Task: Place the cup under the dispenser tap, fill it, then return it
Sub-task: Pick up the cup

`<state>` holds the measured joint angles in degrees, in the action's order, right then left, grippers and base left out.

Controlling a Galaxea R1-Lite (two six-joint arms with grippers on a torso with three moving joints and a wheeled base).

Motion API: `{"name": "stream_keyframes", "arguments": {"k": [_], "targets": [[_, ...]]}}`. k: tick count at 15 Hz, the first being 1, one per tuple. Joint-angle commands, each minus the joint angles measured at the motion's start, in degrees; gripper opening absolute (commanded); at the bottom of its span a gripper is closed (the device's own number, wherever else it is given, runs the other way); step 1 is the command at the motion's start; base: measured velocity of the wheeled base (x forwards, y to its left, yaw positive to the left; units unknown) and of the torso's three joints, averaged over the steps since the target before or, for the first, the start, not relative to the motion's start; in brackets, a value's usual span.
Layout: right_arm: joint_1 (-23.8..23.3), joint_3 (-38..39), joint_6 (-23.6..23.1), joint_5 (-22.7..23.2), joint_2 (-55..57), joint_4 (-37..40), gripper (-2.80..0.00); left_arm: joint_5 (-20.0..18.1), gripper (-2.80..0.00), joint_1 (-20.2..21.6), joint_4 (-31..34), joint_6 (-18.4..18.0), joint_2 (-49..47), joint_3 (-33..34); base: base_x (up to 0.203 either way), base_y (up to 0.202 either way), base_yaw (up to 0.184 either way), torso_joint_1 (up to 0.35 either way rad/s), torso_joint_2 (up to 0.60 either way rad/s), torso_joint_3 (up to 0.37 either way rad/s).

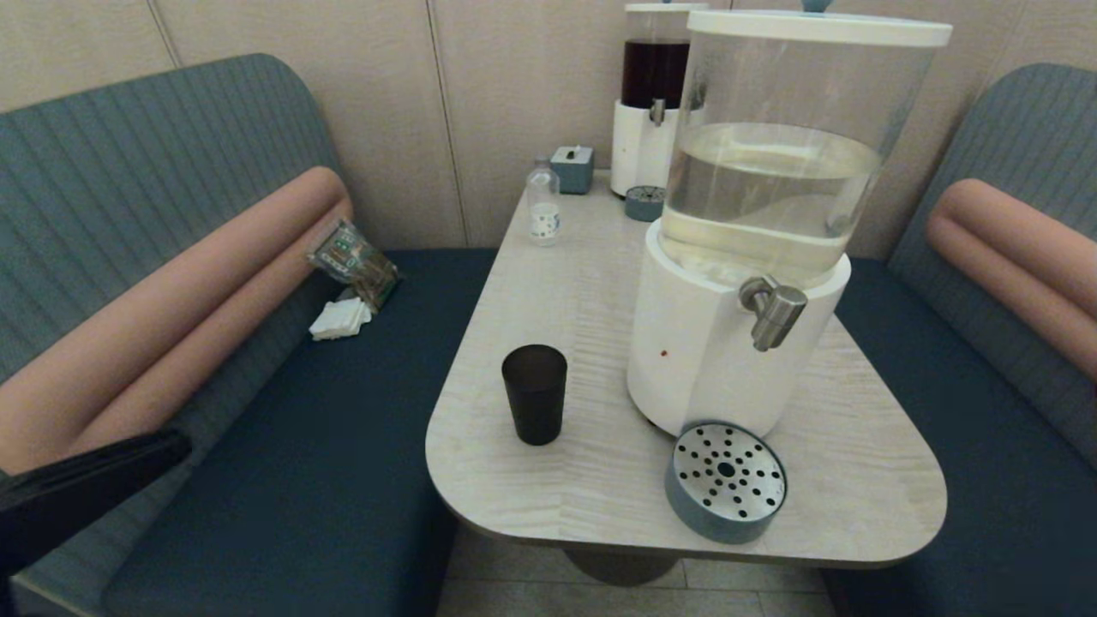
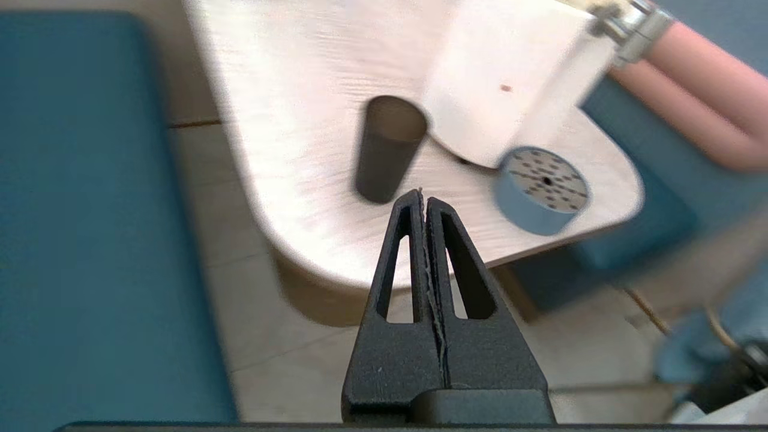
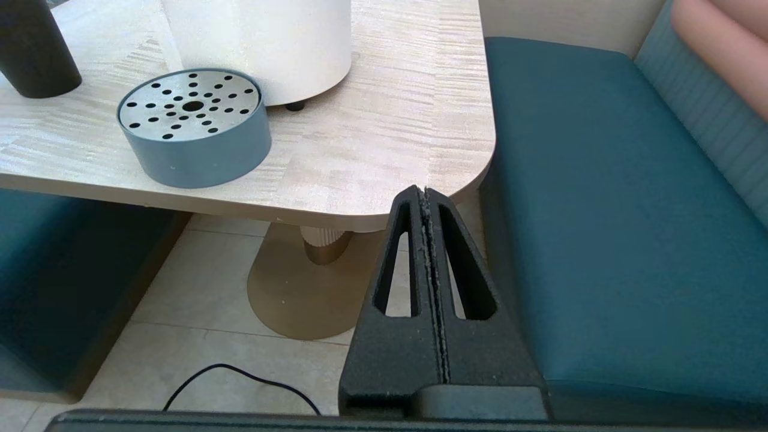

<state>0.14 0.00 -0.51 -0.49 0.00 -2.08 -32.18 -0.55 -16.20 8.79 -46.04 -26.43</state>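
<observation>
The dark tapered cup (image 1: 534, 394) stands upright on the light wood table (image 1: 583, 283), left of the big white-based dispenser (image 1: 711, 343). The brushed-steel dispenser tap (image 1: 774, 313) juts out over a round blue drip tray (image 1: 727, 482) with a perforated steel top. My left gripper (image 2: 423, 195) is shut and empty, off the table's near left edge and short of the cup (image 2: 387, 150); the left arm (image 1: 86, 488) shows at the lower left. My right gripper (image 3: 425, 192) is shut and empty, low beside the table's near right corner.
A small clear bottle (image 1: 542, 206), a blue-grey box (image 1: 572, 168) and a second dispenser with dark liquid (image 1: 653, 103) stand at the table's far end. Teal benches (image 1: 283, 446) flank the table; a packet (image 1: 353, 261) and napkins lie on the left one.
</observation>
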Motion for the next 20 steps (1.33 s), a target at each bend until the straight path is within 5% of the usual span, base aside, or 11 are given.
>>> {"name": "stream_keyframes", "arguments": {"k": [1, 5, 7, 11, 20], "targets": [[0.03, 0.79, -0.02, -0.03, -0.05, -0.02, -2.8, -4.37, -2.8, 0.17, -15.05, -0.18, -14.63, 1.61, 0.0, 0.0, 0.0, 0.0, 0.0, 0.0], [0.03, 0.79, -0.02, 0.05, -0.09, -0.02, -2.8, -13.26, -2.8, 2.45, -55.58, -1.16, -37.81, 7.36, 0.0, 0.0, 0.0, 0.0, 0.0, 0.0], [0.03, 0.79, -0.02, 0.05, -0.09, -0.02, -2.8, -20.15, -2.8, 6.15, -66.11, -4.59, -46.61, 9.55, 0.0, 0.0, 0.0, 0.0, 0.0, 0.0], [-0.01, 0.79, -0.02, -0.04, -0.09, -0.02, -2.8, -27.5, -2.8, 10.51, -71.38, -7.76, -55.09, 8.35, 0.0, 0.0, 0.0, 0.0, 0.0, 0.0], [0.03, 0.79, -0.02, -0.04, -0.09, -0.02, -2.8, -28.24, -2.8, 10.52, -71.46, -10.52, -67.47, 3.42, 0.0, 0.0, 0.0, 0.0, 0.0, 0.0]]}}
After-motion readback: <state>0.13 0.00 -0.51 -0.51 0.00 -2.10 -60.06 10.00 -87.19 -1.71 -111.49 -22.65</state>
